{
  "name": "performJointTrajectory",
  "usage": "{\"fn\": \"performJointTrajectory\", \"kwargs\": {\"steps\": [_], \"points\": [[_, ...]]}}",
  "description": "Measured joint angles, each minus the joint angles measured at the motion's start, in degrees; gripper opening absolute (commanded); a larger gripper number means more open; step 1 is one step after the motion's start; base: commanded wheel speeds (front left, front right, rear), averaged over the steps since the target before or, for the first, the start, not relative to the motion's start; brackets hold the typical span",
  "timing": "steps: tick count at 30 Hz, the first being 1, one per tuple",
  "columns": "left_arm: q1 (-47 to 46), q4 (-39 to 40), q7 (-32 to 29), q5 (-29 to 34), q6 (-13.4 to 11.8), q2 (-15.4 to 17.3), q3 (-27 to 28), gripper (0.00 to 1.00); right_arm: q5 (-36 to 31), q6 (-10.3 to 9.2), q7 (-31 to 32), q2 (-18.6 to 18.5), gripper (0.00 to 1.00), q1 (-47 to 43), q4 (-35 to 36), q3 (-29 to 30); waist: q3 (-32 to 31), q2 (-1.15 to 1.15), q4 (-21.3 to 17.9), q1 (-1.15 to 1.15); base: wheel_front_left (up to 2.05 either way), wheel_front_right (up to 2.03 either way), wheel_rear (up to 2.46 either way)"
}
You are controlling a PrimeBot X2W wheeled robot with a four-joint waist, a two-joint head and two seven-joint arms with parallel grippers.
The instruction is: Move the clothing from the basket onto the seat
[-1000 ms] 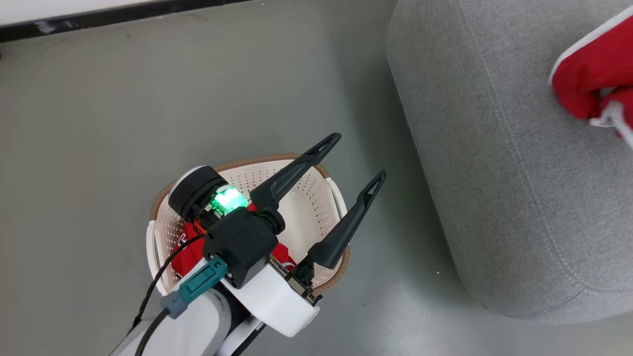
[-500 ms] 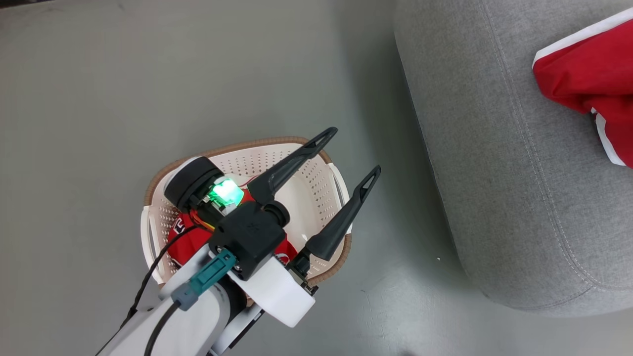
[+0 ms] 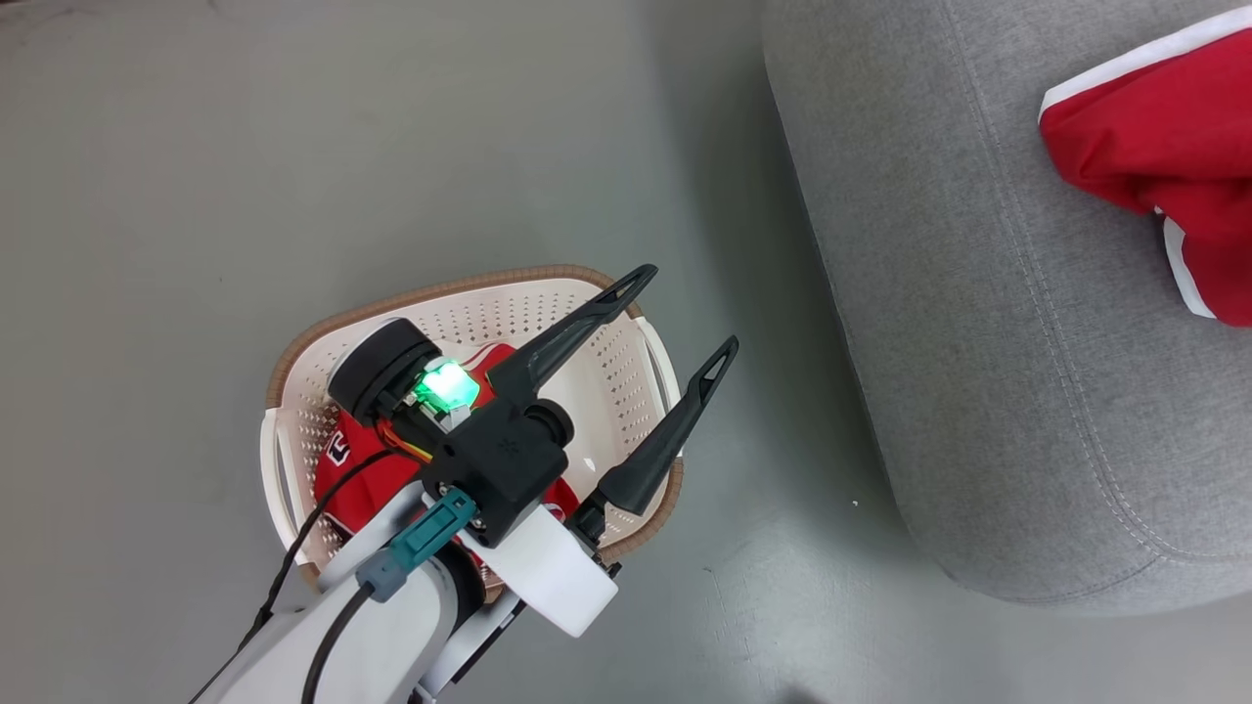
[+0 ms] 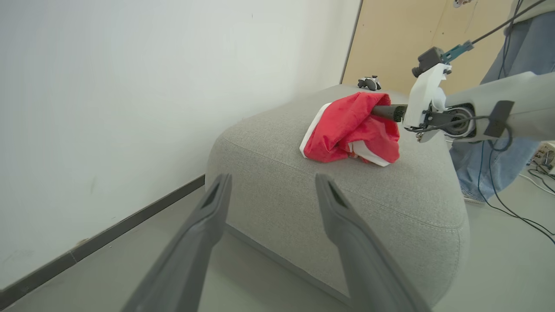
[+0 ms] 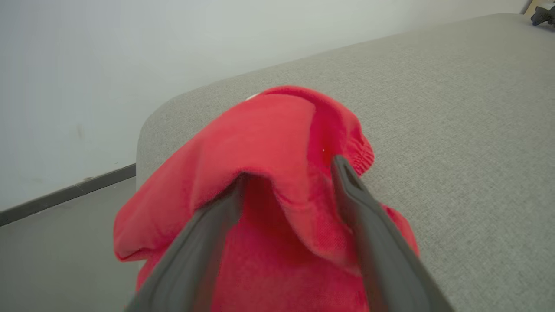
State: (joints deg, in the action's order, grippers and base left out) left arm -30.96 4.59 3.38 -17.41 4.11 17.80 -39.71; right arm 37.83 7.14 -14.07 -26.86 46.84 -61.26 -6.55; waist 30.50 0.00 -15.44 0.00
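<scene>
The cream perforated basket [image 3: 430, 298] stands on the floor with a red jersey [image 3: 342, 479] inside. My left gripper [image 3: 687, 309] hangs open over its right side, holding nothing [image 4: 273, 177]. On the grey seat [image 3: 978, 342] lies the red garment with white trim [image 3: 1154, 147]. In the left wrist view that garment [image 4: 347, 130] sits bunched on the seat [image 4: 347, 203], and my right arm's wrist [image 4: 427, 102] reaches into it from the right. My right gripper [image 5: 289, 171] has its fingers spread, with the red fabric [image 5: 260, 138] draped over the tips.
Grey floor [image 3: 196, 176] surrounds the basket, and the seat's rounded edge is close on its right. A white wall with a dark baseboard [image 4: 108, 234] runs behind. A person's legs [image 4: 494, 143] and cables [image 4: 520, 216] are beyond the seat. A small dark controller [image 4: 369, 82] lies on its far end.
The head view has shifted. The trimmed red garment now shows more fully and lies bunched on the seat. My left gripper stays open over the basket.
</scene>
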Motion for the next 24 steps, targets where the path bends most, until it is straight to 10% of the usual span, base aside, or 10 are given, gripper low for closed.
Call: {"fn": "performJointTrajectory", "kwargs": {"steps": [24], "points": [[1.65, -6.81, 4.55, -0.59, -0.91, 0.67, 2.20, 1.00, -5.06, 0.00, -0.22, 2.29, 1.00, -9.11, 13.24, 1.94, -4.00, 0.00, -2.94, 0.00, 0.00, 0.00, 0.00]]}}
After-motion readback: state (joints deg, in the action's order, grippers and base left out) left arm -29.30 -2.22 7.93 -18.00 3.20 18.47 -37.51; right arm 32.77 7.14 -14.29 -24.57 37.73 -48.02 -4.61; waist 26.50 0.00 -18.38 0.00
